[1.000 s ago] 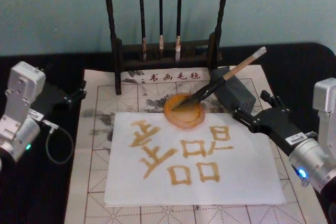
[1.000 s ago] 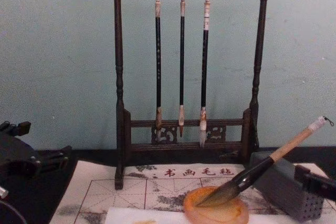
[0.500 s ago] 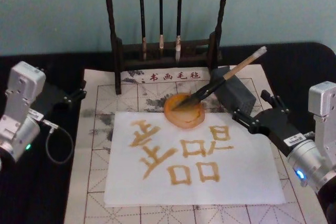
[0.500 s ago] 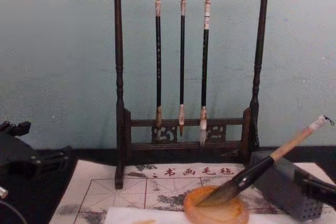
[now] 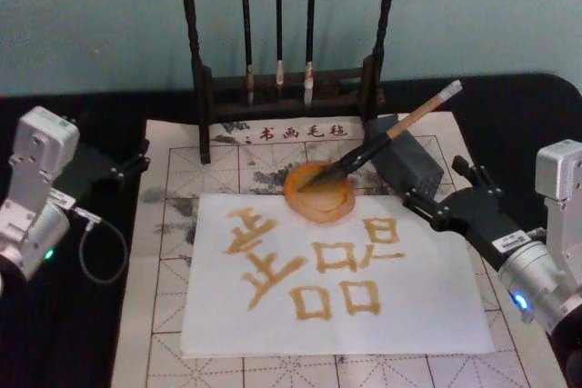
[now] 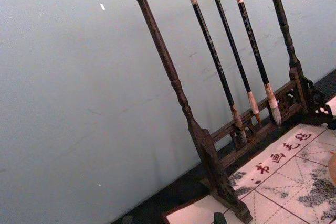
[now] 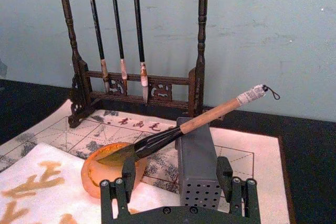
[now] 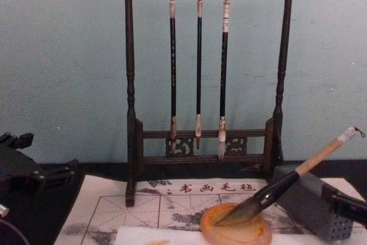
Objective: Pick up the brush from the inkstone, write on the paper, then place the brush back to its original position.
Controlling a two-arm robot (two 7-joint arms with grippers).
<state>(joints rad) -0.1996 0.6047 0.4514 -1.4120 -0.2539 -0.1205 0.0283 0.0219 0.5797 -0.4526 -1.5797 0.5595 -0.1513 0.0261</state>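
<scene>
The brush (image 5: 386, 138) lies free, with its dark bristles in the orange inkstone (image 5: 318, 195) and its tan handle propped on a grey block (image 5: 406, 159). The white paper (image 5: 336, 315) in front of the inkstone carries several amber characters. My right gripper (image 5: 435, 181) hovers open just right of the block and clear of the brush. In the right wrist view its fingers (image 7: 126, 182) frame the block (image 7: 197, 166), with the brush (image 7: 205, 116) lying across it and the inkstone (image 7: 105, 174) to the left. My left gripper (image 5: 132, 161) is parked open at the mat's left edge.
A dark wooden rack (image 5: 286, 79) with three thin hanging brushes (image 8: 198, 73) stands behind the inkstone. A cream felt mat (image 5: 168, 252) with a red grid lies under the paper. The table around it is covered in black cloth (image 5: 518, 124).
My right gripper has not moved. The brush, the inkstone and the left arm have not moved.
</scene>
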